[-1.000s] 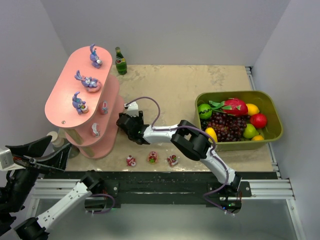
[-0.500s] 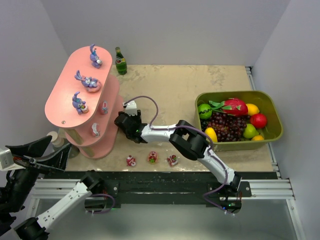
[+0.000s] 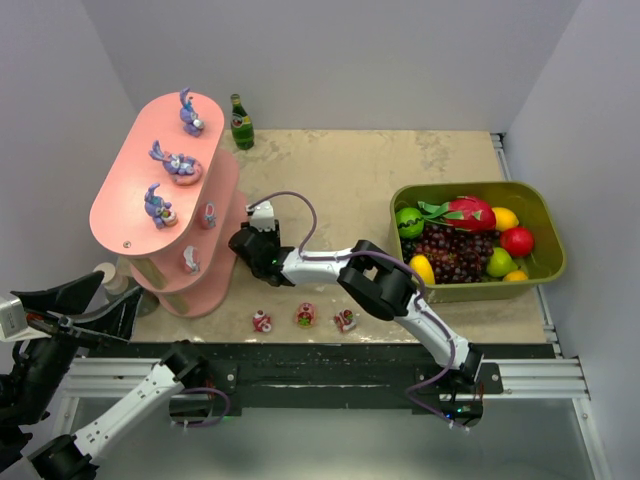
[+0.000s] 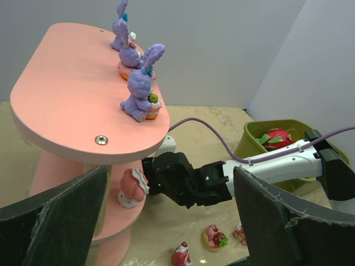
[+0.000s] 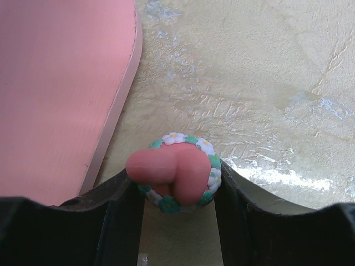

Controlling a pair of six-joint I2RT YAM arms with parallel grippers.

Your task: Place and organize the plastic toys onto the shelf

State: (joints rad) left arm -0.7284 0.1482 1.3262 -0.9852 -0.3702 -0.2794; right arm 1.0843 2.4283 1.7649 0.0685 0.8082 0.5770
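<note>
At the far left the left gripper (image 3: 85,300) hangs off the table's near corner, its fingers spread wide with nothing between them. Beside it rises the shelf (image 3: 130,205). Three purple bunnies (image 3: 175,162) stand in a row on its top tier, a small pink toy (image 3: 208,214) sits on the tier below, and a pale figurine (image 3: 190,260) on that same tier. A green bottle (image 3: 240,122) stands upright on the table (image 3: 350,180) just behind the shelf's far end. Right of the lower tiers the right gripper (image 3: 250,244) reaches in sideways, its fingers closed on the flower-ringed base of a pink figurine (image 5: 169,172). In the right wrist view that toy lies over bare table, just off the rounded rim of a pink tier and not above it. In the left wrist view a lower-tier figurine (image 4: 132,188) stands at the edge of its tier right beside the gripper's nose, the nearest thing to it. Whether they touch cannot be told. Three loose toys (image 3: 305,315) lie in a row near the table's front edge. At the far right, well apart, the olive tub (image 3: 470,187) holds grapes (image 3: 455,255) and a dragon fruit (image 3: 470,212). Against a second ago the right gripper has shifted a little left toward the shelf. Since half a second ago it has hardly moved, and the other toys stand where they were.
</note>
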